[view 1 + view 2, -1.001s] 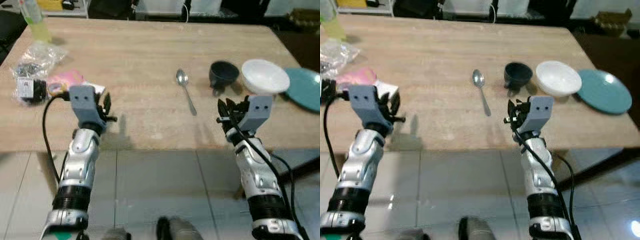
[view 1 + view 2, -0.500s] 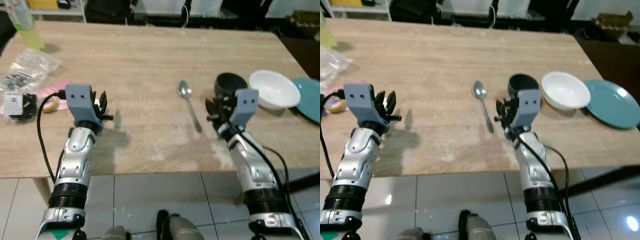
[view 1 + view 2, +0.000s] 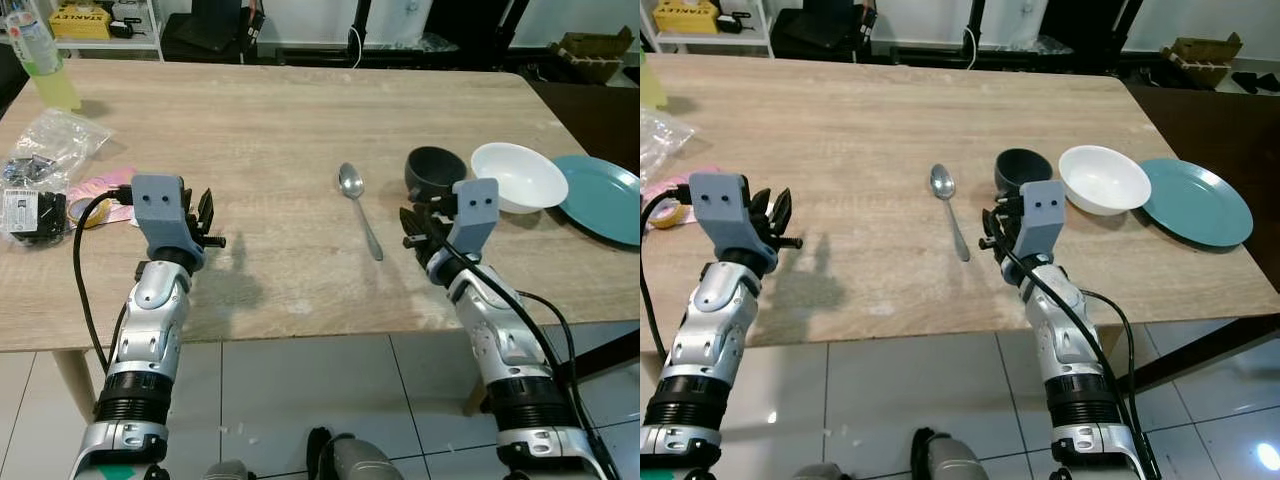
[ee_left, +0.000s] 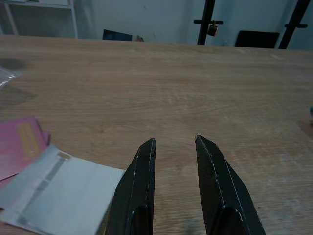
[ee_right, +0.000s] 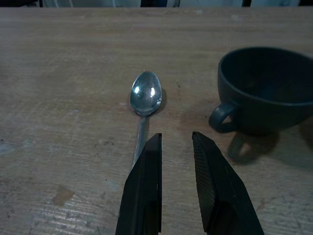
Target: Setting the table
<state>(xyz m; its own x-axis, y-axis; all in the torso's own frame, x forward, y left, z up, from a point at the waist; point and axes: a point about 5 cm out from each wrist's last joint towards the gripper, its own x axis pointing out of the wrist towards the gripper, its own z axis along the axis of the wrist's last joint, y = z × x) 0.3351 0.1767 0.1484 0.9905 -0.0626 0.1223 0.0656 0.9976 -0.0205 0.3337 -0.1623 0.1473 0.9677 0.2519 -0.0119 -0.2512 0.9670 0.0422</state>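
Both arms stretched forward over the near edge of the wooden surface [image 3: 270, 130], forearms roughly level. Left gripper [image 4: 174, 147] low near the near-left part, jaws slightly parted, empty, beside one white paper slip [image 4: 63, 188] and pink card [image 4: 19, 144]. Right gripper [image 5: 176, 142] low at the near-right part, jaws slightly parted and empty, aimed between one spoon [image 3: 357, 208] and one dark cup [image 3: 435, 172]. Toward the right edge: one white bowl [image 3: 518, 176], close beside the cup, then one teal plate [image 3: 603, 196]. One bottle [image 3: 40, 62] at the far-left corner, with plastic bags [image 3: 50, 140] near the left edge.
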